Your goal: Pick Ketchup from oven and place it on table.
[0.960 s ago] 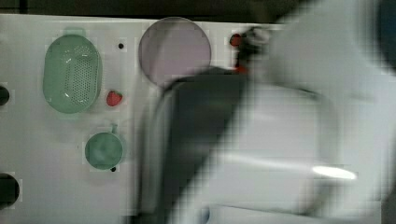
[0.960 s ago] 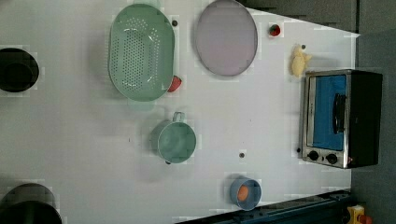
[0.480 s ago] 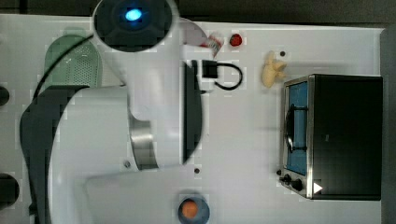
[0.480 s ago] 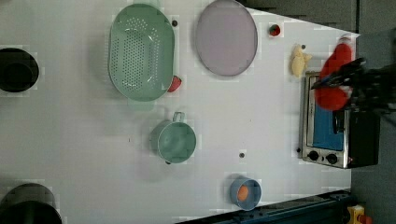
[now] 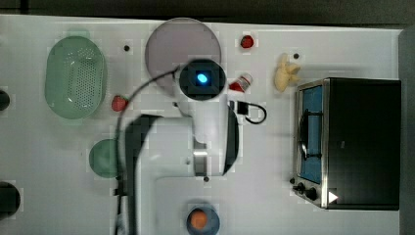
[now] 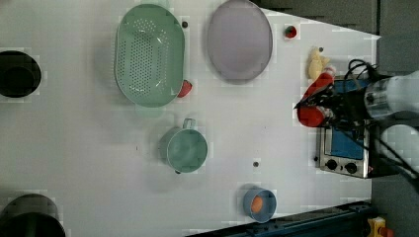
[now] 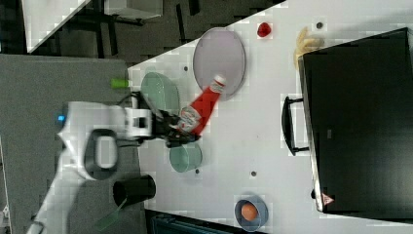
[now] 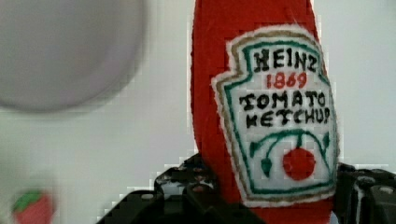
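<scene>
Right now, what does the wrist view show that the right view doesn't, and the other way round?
Wrist view alone: the ketchup label's words, readable. Right view alone: the oven, the basket, the cup and the bowl with its orange thing. Both: the ketchup held in the tool, the round plate and the white table.

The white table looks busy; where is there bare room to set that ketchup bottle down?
The gripper holds the red ketchup bottle. Bare white table lies between the round grey-lilac plate, the mint mug and the black toaster oven. It is crowded between the green perforated colander and plate, where a strawberry lies.
</scene>
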`<state>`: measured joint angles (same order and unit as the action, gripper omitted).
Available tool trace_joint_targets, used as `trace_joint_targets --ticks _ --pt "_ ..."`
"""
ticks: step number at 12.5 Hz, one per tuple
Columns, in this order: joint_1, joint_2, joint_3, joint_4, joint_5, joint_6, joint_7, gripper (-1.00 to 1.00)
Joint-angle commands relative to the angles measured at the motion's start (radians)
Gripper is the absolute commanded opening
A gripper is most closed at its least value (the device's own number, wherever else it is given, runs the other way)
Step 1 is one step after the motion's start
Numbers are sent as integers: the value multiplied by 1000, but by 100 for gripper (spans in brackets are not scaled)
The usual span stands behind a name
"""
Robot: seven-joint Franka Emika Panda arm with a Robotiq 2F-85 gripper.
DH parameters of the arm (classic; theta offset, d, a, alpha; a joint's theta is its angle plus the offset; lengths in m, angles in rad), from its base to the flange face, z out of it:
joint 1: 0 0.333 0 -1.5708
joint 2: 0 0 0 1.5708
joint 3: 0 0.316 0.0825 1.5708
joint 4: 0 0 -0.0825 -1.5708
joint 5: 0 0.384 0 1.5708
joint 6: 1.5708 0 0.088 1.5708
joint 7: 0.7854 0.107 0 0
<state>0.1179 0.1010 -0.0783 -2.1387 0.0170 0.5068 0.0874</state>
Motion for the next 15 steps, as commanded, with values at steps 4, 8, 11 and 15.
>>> trace_joint_targets --ticks 4,8,11,15 --pt "-41 132 2 -135 -4 311 3 26" --pt "-43 200 -9 -138 -4 374 4 27" --pt "-43 202 -12 -149 -4 383 7 74" --pt "-42 168 -11 -128 -4 375 55 100"
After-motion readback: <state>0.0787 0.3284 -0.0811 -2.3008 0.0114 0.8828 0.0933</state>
